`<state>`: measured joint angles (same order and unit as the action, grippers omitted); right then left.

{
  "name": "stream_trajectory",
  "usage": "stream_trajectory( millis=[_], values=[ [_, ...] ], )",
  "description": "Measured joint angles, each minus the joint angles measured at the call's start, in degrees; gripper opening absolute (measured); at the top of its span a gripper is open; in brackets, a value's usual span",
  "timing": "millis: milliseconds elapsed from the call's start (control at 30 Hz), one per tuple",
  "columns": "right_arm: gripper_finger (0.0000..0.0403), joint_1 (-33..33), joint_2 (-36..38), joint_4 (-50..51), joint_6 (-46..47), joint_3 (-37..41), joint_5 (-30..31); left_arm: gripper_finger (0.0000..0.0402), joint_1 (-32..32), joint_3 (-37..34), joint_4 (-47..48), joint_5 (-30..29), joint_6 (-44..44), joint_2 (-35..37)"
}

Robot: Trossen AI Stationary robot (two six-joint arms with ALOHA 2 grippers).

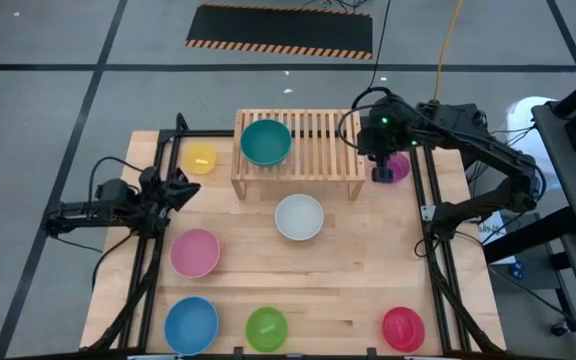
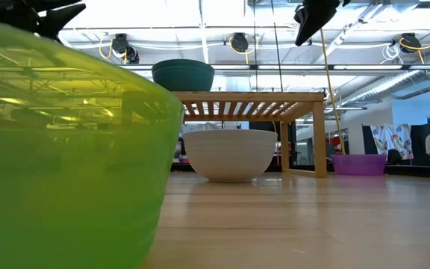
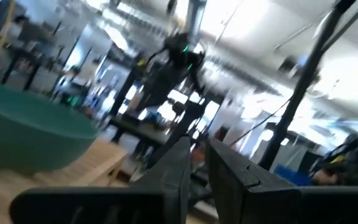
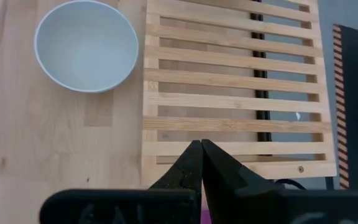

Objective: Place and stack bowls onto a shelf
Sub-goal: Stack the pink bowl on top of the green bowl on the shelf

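Overhead, right hand (image 1: 382,172) pinched shut above shelf's right end, left hand (image 1: 176,188) narrow.

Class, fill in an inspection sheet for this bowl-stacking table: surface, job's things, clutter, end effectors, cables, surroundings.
Surface: light-wood table.
Job's things: teal bowl on the shelf; white bowl, pink bowl, blue bowl, lime green bowl, red bowl, yellow bowl, purple bowl on the table.
Clutter: nothing seen.
End effectors: left end effector at the table's left edge, narrow gap, empty; right end effector shut, empty, above the shelf's right end.
Cables: yellow cable hanging behind the table.
Surroundings: striped floor mat.
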<state>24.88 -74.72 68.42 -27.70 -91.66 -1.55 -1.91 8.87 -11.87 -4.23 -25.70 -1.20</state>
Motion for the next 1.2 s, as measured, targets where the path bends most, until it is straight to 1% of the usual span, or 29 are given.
stream_trajectory(
  millis=[67, 233, 367, 500, 600, 733, 833, 900, 967, 1200],
  values=[
    [0.0, 0.0, 0.38, 0.02, -0.27, 0.0, -0.04, 0.004, 0.0, 3.36, 6.56, -0.25, 1.34, -1.47],
    [0.0, 0.0, 1.94, 0.02, -0.2, 0.0, -0.01, 0.0006, 0.01, 15.19, 21.46, -0.31, 4.24, -7.82],
    [0.0, 0.0, 3.41, 0.01, -0.14, 0.0, -0.02, 0.0011, 0.0, 24.76, 31.82, 0.5, 3.62, -14.41],
    [0.0, 0.0, 5.0, 0.02, -0.13, 0.0, -0.03, 0.0013, 0.01, 33.46, 42.87, 3.09, 4.26, -21.8],
    [0.0, 0.0, 5.99, 0.0, -0.15, 0.0, -0.01, 0.0013, 0.0, 39.3, 51.6, 6.09, 3.92, -27.68],
    [0.0, 0.0, 6.97, -0.02, -0.16, 0.0, -0.02, 0.0006, 0.02, 46.29, 65.22, 8.42, 1.13, -35.33],
    [0.0, 0.0, 7.38, -0.2, -0.18, 0.0, -0.01, 0.0006, 0.04, 49.94, 73.1, 9.28, -1.75, -40.28],
    [0.0, 0.0, 7.48, -0.61, -0.2, 0.0, -0.01, 0.0012, 0.0, 51.35, 75.65, 9.24, -4.23, -42.6],
    [0.0, 0.0, 7.48, -0.7, -0.44, 0.0, -0.01, 0.0018, 0.0, 51.82, 75.57, 8.99, -6.06, -44.36],
    [0.0, 0.0, 7.46, -0.9, -1.89, 0.0, -0.01, 0.002, 0.0, 51.7, 75.51, 10.82, -6.35, -48.11]
  ],
)
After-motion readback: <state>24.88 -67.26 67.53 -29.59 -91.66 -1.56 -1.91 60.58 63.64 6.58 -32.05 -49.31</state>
